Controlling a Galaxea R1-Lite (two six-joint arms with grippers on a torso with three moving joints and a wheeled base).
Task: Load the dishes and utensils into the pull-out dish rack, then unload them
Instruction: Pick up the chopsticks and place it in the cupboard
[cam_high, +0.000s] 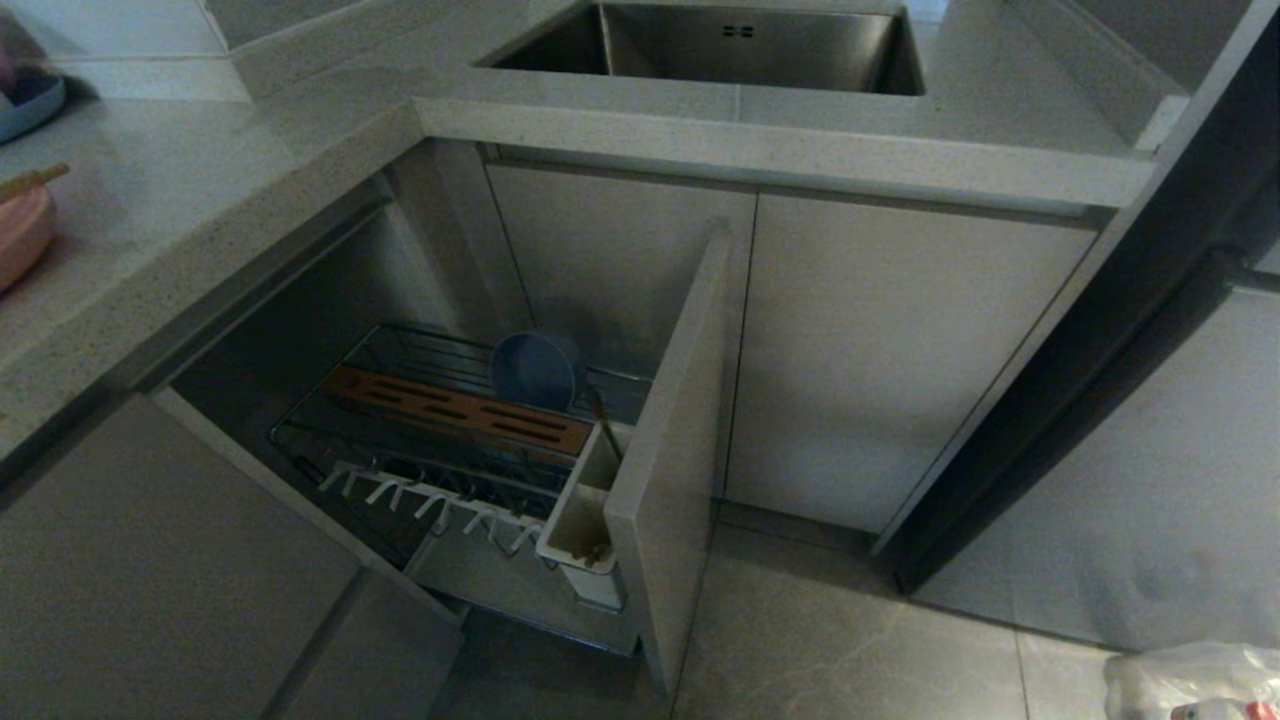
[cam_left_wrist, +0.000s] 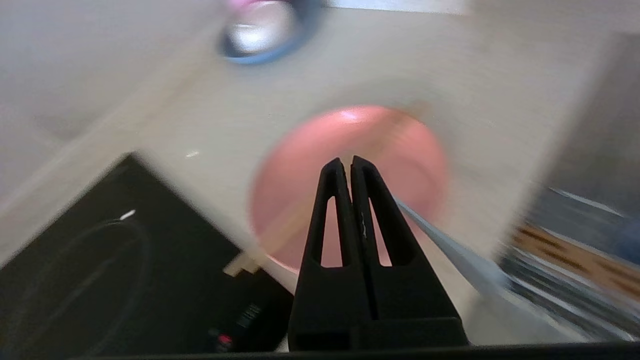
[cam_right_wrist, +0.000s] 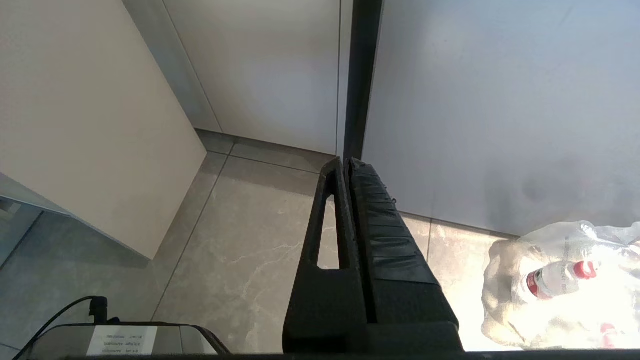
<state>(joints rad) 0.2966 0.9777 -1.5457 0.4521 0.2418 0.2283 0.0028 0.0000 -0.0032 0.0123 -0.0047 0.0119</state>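
My left gripper (cam_left_wrist: 347, 161) hovers above the salmon-pink plate (cam_left_wrist: 310, 165) on the counter, out of the head view. It is shut on a thin silver-grey strip, the fork (cam_left_wrist: 440, 235), which sticks out sideways from the fingertips. A tan chopstick (cam_left_wrist: 285, 220) lies across the plate; the head view shows both at the far left, the plate (cam_high: 18, 240) and the chopstick (cam_high: 35, 178). The pull-out dish rack (cam_high: 460, 410) stands pulled out. In it the blue-grey bowl (cam_high: 537, 368) stands on edge, and a chopstick (cam_high: 606, 425) leans in the white utensil cup (cam_high: 578, 520). My right gripper (cam_right_wrist: 346, 161) hangs shut over the floor.
The rack's beige door front (cam_high: 670, 430) juts out over the floor. A sink (cam_high: 720, 50) is set in the back counter. A blue plate (cam_left_wrist: 265, 35) sits beyond the pink one, a black hob (cam_left_wrist: 100, 260) beside it. A plastic bag of bottles (cam_right_wrist: 560, 285) lies on the floor at right.
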